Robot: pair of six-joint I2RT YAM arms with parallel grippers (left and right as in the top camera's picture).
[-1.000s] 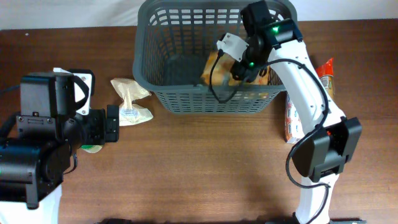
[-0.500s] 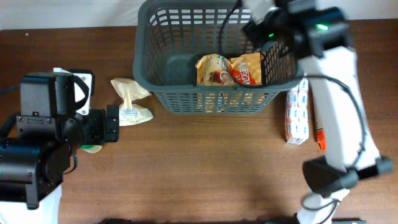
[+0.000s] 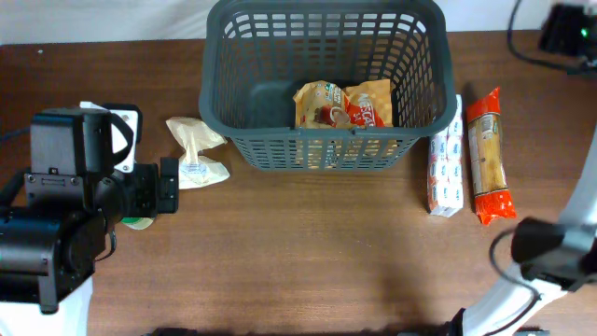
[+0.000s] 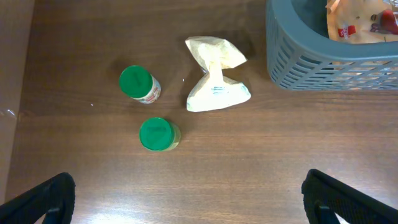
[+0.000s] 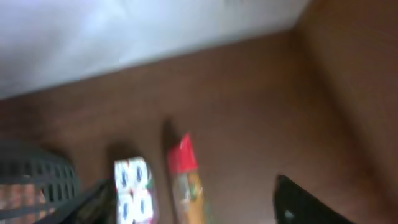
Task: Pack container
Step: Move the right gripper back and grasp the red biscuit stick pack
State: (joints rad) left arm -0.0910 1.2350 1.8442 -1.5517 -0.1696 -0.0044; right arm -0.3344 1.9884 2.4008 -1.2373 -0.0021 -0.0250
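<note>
Right gripper (image 5: 191, 190) spread wide, empty; long orange-red snack packet (image 3: 488, 154) lies beneath, axis parallel to right wall of dark grey slotted plastic basket (image 3: 317, 151).

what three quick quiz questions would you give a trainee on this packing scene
1. True or false: the container is empty.
2. How many green-lidded jars stand on the table in the left wrist view? A one, B two, C four.
3. What lies between the container and the long orange packet?

Key: 1 false, snack bags lie inside. 2 B. 3 the blue-and-white box.
</note>
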